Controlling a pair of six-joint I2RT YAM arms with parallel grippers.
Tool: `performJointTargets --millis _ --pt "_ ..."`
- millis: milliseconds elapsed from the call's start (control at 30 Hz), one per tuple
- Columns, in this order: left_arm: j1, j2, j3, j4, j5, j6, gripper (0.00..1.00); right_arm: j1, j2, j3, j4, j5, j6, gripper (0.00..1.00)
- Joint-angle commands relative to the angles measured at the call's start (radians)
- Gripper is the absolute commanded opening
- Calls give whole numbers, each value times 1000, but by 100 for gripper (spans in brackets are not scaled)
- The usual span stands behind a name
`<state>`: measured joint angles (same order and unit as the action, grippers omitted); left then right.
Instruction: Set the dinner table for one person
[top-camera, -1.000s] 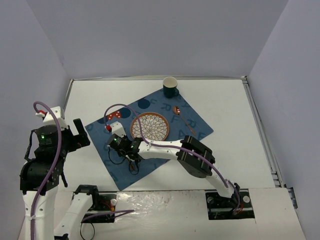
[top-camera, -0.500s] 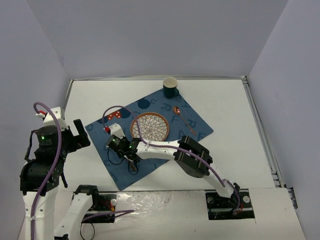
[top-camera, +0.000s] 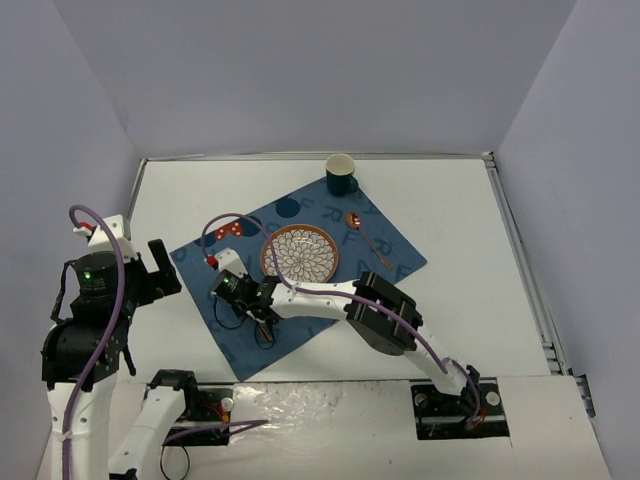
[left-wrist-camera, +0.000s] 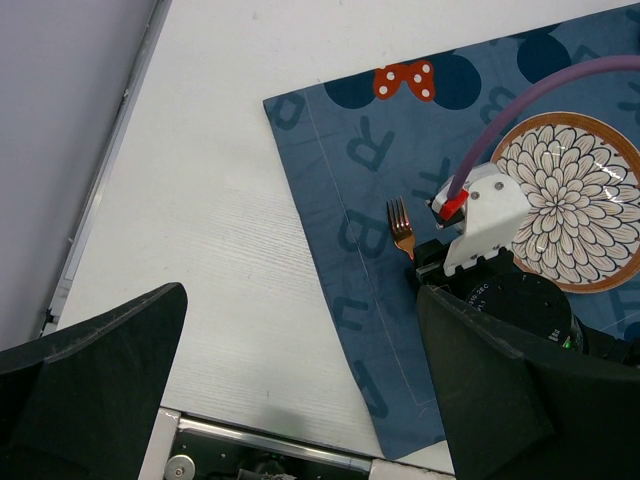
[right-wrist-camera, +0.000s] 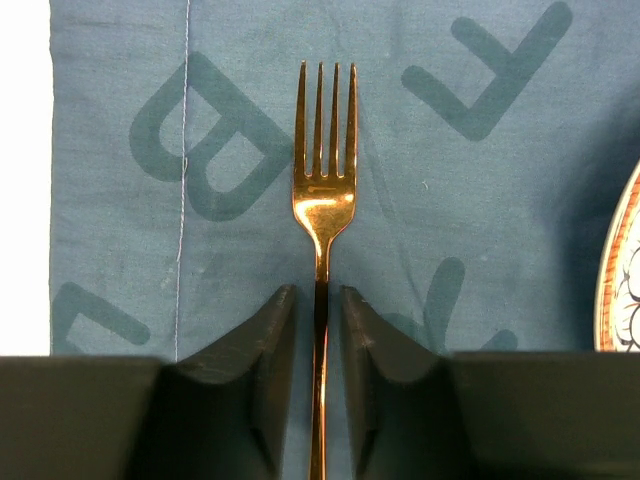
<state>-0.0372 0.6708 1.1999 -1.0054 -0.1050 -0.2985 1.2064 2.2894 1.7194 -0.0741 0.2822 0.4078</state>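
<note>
White and flat, with fine grain lines showing up close, the dinner table (top-camera: 460, 210) fills the floor of a grey-walled booth and runs from my two bases to the back wall. A thin metal rim edges its left and right sides.

A dark blue letter-printed placemat (top-camera: 395, 255) lies cornerwise near the middle, its near corner close to the table's near edge. On it sit a round flower-patterned plate (top-camera: 300, 253) and, to the right of the plate, a copper spoon (top-camera: 365, 232). A dark green cup (top-camera: 341, 174) stands at the mat's far corner.

My right gripper (right-wrist-camera: 319, 300) reaches across, low over the mat's left part. Its fingers are narrowly parted, one on each side of the handle of a copper fork (right-wrist-camera: 322, 200), with a thin dark gap on both sides. The fork lies flat on the cloth left of the plate, prongs pointing away from my fingers. The mat's stitched left hem and bare white tabletop show just beyond it.

My left gripper (left-wrist-camera: 302, 292) hangs high over the table's left side, fingers spread wide and holding nothing.

Bare white top shows widest to the right of the mat, out to the right rim. There is more in the far left corner and in a strip between the mat's left hem and the left rim.
</note>
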Motion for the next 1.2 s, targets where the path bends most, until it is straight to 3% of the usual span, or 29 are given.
performJointTargets --millis 0,167,333,533,633,933,1167 --pt "2 7 18 52 3 -2 97 9 -43 39 11 21 -18 28" --pt "2 10 38 45 7 -2 97 8 -128 28 11 72 -48 43" --pt "2 9 60 33 6 -2 97 -11 -268 -21 15 181 -100 64" --pt "3 10 53 51 18 -1 97 -140 -479 -204 30 202 -109 83" --pt "3 10 50 56 15 2 97 -228 -570 -292 39 201 -108 86" --pt "3 -12 78 41 -11 31 97 -581 -1162 -602 45 268 -213 99" --pt "3 -45 79 21 -62 47 97 -651 -1521 -708 -12 440 -253 100"
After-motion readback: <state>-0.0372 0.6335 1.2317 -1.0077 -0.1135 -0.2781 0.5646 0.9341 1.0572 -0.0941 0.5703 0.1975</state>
